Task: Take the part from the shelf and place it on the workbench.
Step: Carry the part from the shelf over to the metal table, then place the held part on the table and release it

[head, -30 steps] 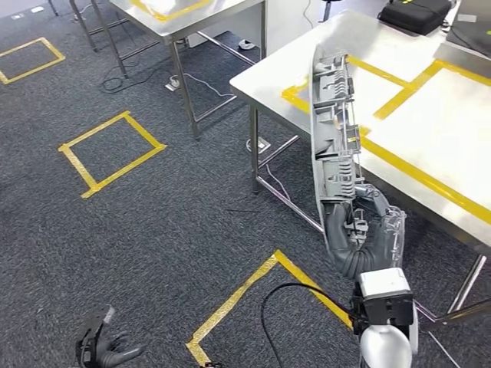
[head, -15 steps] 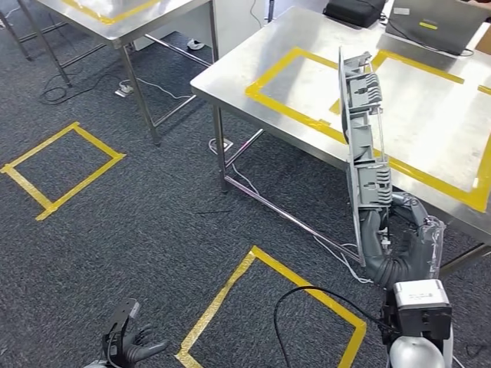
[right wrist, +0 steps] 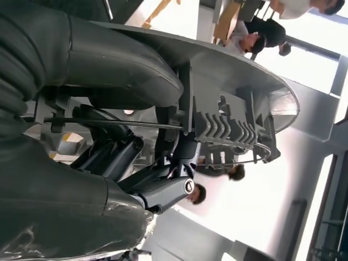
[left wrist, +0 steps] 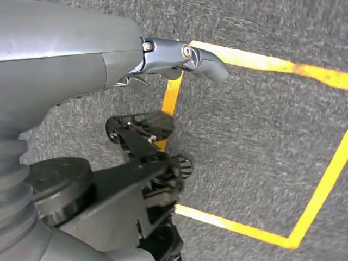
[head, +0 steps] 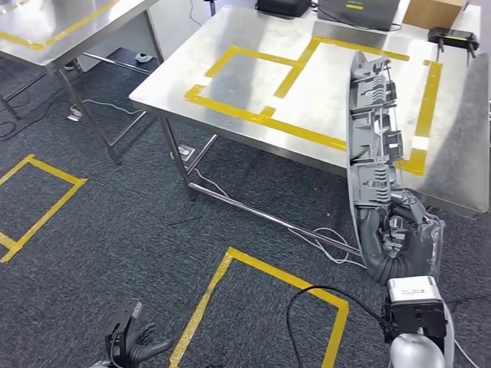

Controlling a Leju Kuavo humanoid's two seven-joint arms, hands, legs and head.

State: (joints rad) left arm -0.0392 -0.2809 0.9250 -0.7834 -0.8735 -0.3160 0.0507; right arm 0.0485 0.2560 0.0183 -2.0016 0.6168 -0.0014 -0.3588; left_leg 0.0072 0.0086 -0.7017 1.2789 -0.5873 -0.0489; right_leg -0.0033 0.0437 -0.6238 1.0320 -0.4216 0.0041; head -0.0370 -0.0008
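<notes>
Grey carpet (head: 145, 230), yellow tape squares | workbench (head: 301, 77) upper centre | our right hand (head: 400, 241) grips part (head: 370, 146) by its lower end, upright, right of frame, likely to clear the bench edge | left hand (head: 130, 345) lower left, fingers loosely spread, empty.

Robotics lab: steel workbench (head: 301, 84) w/ tape marks, taped carpet (head: 116, 230).

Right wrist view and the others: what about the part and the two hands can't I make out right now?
- Part, right wrist view: near end partly hidden by the fingers.
- Right hand, head view: its fingers sit behind the part's ribs, so the exact contact is hidden.
- Left hand, head view: small and cut off by the bottom edge.
- Workbench, head view: narrow strip hidden behind the part.
</notes>
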